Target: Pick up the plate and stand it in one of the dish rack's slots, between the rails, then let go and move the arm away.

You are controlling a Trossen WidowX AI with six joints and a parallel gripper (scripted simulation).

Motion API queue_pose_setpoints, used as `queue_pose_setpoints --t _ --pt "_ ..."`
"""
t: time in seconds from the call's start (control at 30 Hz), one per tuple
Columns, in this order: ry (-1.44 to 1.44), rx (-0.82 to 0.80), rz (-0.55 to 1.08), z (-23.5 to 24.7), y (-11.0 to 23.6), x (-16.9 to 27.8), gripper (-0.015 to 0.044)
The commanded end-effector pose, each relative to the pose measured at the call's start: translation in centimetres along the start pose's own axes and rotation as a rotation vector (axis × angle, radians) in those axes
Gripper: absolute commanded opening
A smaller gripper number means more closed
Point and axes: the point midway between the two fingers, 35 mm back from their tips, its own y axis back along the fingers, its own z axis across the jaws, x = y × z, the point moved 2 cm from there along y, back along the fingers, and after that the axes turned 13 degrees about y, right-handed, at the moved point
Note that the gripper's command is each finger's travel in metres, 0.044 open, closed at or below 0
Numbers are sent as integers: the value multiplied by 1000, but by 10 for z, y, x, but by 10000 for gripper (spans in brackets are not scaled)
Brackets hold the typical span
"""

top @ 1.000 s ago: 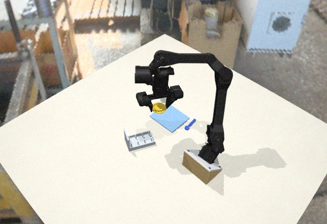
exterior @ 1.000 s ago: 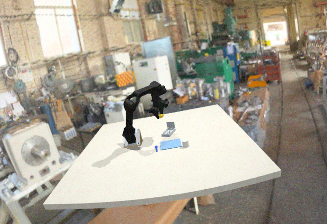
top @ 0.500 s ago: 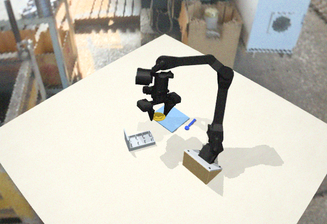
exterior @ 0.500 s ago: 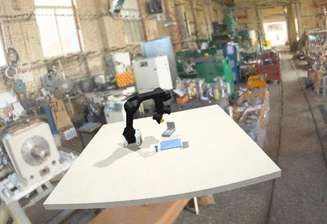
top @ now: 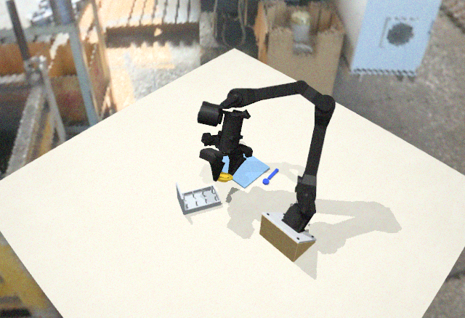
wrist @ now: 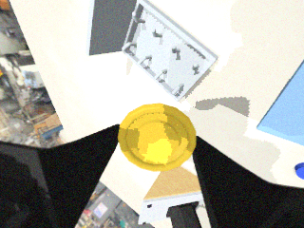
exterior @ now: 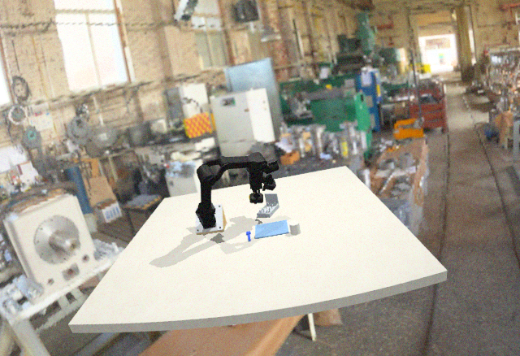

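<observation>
your gripper was clamped on the yellow plate, lifted just beside the dish rack; slotting and release remained.

The claw hangs above the desk, clamped on the plate, with open air beneath it. The rack lies just ahead and below; its rails stand up from the base and its back wall rises at the far end. Beside the claw lie the mat and spoon, both low. The arm's base stands near the rack.
</observation>
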Motion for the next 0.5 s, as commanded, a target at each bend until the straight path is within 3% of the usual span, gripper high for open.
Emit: queue_pose_setpoints --t 0.0,0.47 --pt "66 -68 -5 -3 -7 0 0" --pt "324 -298 -114 -17 -31 -2 0"
